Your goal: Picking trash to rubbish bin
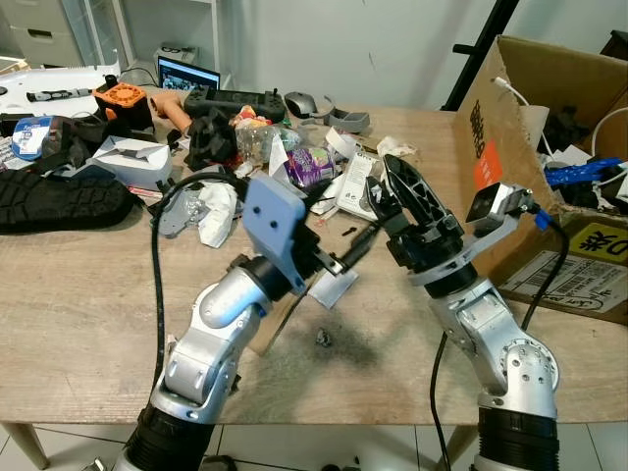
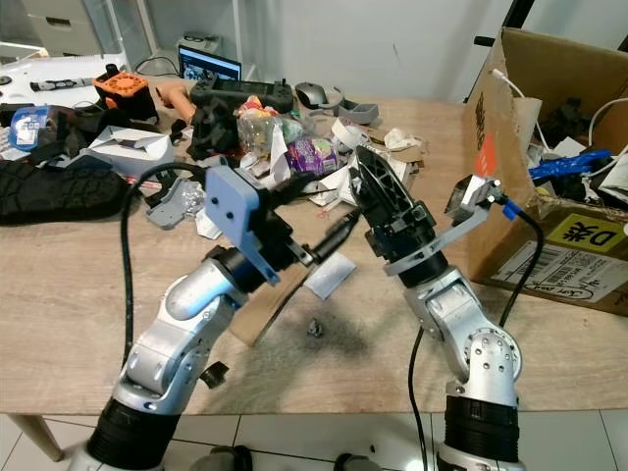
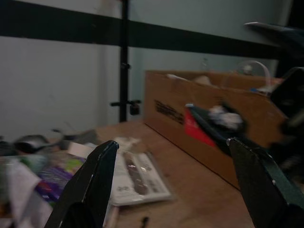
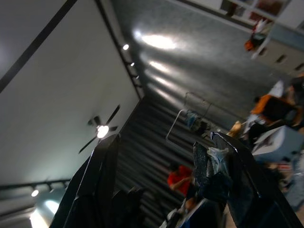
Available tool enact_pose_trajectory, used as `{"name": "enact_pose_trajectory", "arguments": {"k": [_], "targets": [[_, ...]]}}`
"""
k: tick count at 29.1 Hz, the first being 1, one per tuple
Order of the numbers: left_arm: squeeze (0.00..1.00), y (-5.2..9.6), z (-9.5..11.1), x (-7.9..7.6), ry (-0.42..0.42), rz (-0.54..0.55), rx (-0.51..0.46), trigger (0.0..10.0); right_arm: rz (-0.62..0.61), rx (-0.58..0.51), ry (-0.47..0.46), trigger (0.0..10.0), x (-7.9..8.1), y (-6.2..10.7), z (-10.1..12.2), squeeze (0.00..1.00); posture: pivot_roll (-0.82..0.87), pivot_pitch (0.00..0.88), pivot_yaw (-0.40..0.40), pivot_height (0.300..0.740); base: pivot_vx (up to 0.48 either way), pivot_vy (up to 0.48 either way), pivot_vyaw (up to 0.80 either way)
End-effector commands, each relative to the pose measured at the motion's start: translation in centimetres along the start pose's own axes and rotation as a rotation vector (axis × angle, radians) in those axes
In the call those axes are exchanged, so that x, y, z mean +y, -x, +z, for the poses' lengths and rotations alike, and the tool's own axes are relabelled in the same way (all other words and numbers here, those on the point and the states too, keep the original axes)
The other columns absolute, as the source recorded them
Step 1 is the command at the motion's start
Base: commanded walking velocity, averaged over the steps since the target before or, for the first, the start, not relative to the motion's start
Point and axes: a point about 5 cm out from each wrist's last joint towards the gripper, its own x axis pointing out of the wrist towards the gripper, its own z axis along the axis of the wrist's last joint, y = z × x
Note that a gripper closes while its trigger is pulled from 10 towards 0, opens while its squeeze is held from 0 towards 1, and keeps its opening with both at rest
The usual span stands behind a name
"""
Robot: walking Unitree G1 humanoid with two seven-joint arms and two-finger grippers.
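Trash card (image 1: 334,287), pale and flat, lies mid-bench (image 1: 78,294) just beneath my left end effector (image 3: 172,142), whose fingers are spread wide. Its long axis runs diagonally toward the cardboard box (image 1: 510,118) at the bench's right edge. My right end effector (image 4: 165,137) is raised with fingers apart, pointing upward.

Brown cardboard box (image 1: 549,88) with orange label, possibly purple wrapper (image 1: 312,163)

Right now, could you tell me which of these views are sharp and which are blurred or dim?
Both eye views are sharp and evenly lit across the wooden table. The left wrist view is dim, with the brown cardboard box smeared. The right wrist view is soft, glaring at a ceiling light.
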Motion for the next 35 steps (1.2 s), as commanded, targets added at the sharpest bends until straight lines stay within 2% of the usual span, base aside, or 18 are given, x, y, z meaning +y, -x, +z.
{"name": "enact_pose_trajectory", "arguments": {"k": [1,6,12,14,17,22,25,26,27,29,30,32,33,35], "targets": [[0.62,-0.2,0.2,-0.2,-0.011,-0.008,-0.024,10.0,0.017,0.035,-0.019,10.0,0.2,0.3,-0.8,0.00,0.04,0.154,-0.045,0.740,0.000,0.000,0.00],[0.61,-0.5,0.5,-0.7,-0.014,-0.016,-0.047,10.0,-0.004,0.041,-0.024,10.0,-0.2,0.6,-1.2,0.00,0.04,0.143,-0.044,0.740,0.000,0.000,0.00],[0.61,-0.8,-0.1,-1.2,-0.114,-0.047,-0.006,10.0,-0.031,0.055,-0.027,10.0,-0.6,0.7,-1.6,0.00,0.04,0.140,-0.041,0.740,0.000,0.000,0.00],[0.60,-0.8,-0.4,-1.2,-0.154,-0.063,0.017,10.0,-0.036,0.068,-0.027,10.0,-0.6,0.7,-1.8,0.00,0.04,0.159,-0.042,0.740,0.000,0.000,0.00],[0.61,-0.6,-0.9,-0.9,-0.233,-0.062,0.068,10.0,-0.035,0.082,-0.023,10.0,-0.5,0.8,-2.1,0.00,0.04,0.140,-0.041,0.740,0.000,0.000,0.00],[0.61,-0.6,-2.0,0.9,-0.384,0.026,0.169,10.0,-0.041,0.135,-0.017,10.0,-0.4,1.0,-2.9,0.00,0.04,0.142,-0.041,0.740,0.000,0.000,0.00],[0.61,-0.6,-2.1,1.3,-0.393,0.050,0.179,10.0,-0.041,0.142,-0.017,10.0,-0.4,1.1,-3.0,0.00,0.04,0.147,-0.043,0.740,0.000,0.000,0.00],[0.61,-0.7,-2.2,2.1,-0.411,0.108,0.198,10.0,-0.047,0.149,-0.017,10.0,-0.5,1.1,-3.2,0.00,0.04,0.159,-0.045,0.740,0.000,0.000,0.00],[0.61,-0.7,-2.2,2.1,-0.411,0.108,0.198,10.0,-0.047,0.149,-0.017,10.0,-0.5,1.1,-3.2,0.00,0.04,0.159,-0.045,0.740,0.000,0.000,0.00],[0.61,-0.4,-2.3,4.0,-0.455,0.233,0.241,10.0,-0.056,0.155,-0.016,10.0,-0.5,1.3,-3.4,0.00,0.04,0.155,-0.042,0.740,0.000,0.000,0.00],[0.61,-0.4,-2.3,4.0,-0.455,0.233,0.241,10.0,-0.056,0.155,-0.016,10.0,-0.5,1.3,-3.4,0.00,0.04,0.155,-0.042,0.740,0.000,0.000,0.00],[0.59,0.4,-1.9,6.8,-0.479,0.392,0.269,10.0,-0.063,0.147,-0.014,10.0,-0.5,1.4,-3.2,0.00,0.04,0.160,-0.043,0.740,0.000,0.000,0.00],[0.58,0.8,-1.8,7.6,-0.478,0.440,0.275,10.0,-0.067,0.146,-0.011,10.0,-0.6,1.5,-3.1,0.00,0.04,0.162,-0.045,0.740,0.000,0.000,0.00],[0.58,1.1,-1.7,8.0,-0.477,0.467,0.278,10.0,-0.070,0.146,-0.009,10.0,-0.6,1.5,-3.1,0.00,0.04,0.162,-0.045,0.740,0.000,0.000,0.00]]}}
